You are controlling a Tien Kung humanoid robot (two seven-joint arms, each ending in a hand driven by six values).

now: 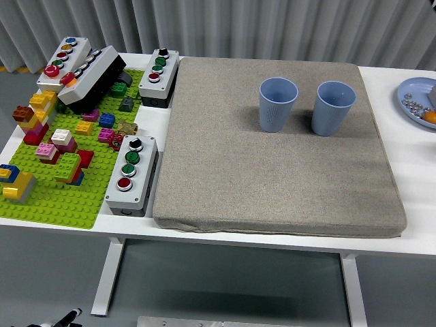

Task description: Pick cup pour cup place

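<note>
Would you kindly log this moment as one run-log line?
hands: left just in view at bottom left edge, right all but out of view | left cup: upright on mat | right cup: upright, apart | phase: cups ungrasped

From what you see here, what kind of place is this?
Probably a robot test bench: a white table holding push-button boxes, a toy brick baseplate, and two blue cups on a grey mat.

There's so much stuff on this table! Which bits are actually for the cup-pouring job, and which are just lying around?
For the job:
left blue cup
right blue cup
grey mat under them

Just lying about:
button boxes
toy bricks on green baseplate
blue plate
</note>
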